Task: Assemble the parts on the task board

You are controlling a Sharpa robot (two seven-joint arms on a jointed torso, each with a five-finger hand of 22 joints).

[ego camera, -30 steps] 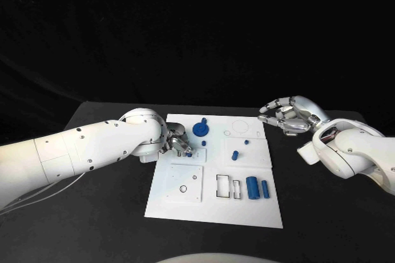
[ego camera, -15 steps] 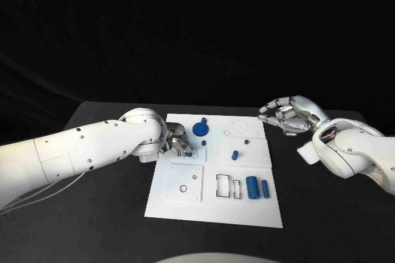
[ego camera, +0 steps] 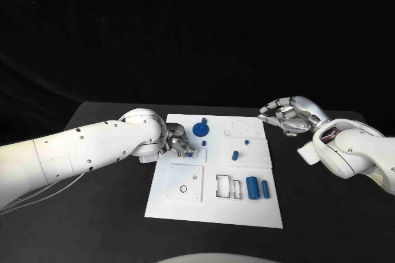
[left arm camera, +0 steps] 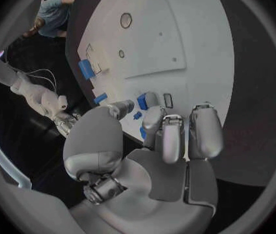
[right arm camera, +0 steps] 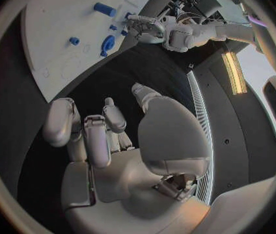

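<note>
1. At the far left, your robot's left white arm reaches in across the black table (ego camera: 99, 217) and ends in the silver left hand (ego camera: 175, 144), which sits over the left edge of the white rectangular task board (ego camera: 216, 209).
2. That left hand has its fingers curled down toward the board. In the left wrist view the fingertips (left arm camera: 152, 120) close around a small blue block-shaped part (left arm camera: 142, 101) that sits against the board. It looks pinched between thumb and fingers, though the grip itself is partly hidden.
3. In the head view the same small blue block (ego camera: 189, 155) peeks out just beside the fingers, on the upper left panel of the board.
4. Just right of the hand, toward the far edge of the board, stands a round blue gear-like part (ego camera: 200, 128), with a small blue peg (ego camera: 203, 142) below it.
5. Further right lie a tiny blue stud (ego camera: 245, 142) and a short blue slanted pin (ego camera: 234, 156).
6. Lower on the board, two blue cylinders (ego camera: 257, 188) lie side by side, their long axes running from the near edge toward the far edge, next to open rectangular slots (ego camera: 229, 186).
7. At the far right, the silver right hand (ego camera: 288, 117) hovers above the table off the board's upper right corner, fingers loosely curled, holding nothing.
8. The relation to weigh: the block sits directly under the left hand, well apart from the right hand, so the left hand is placed to seat it.
</note>
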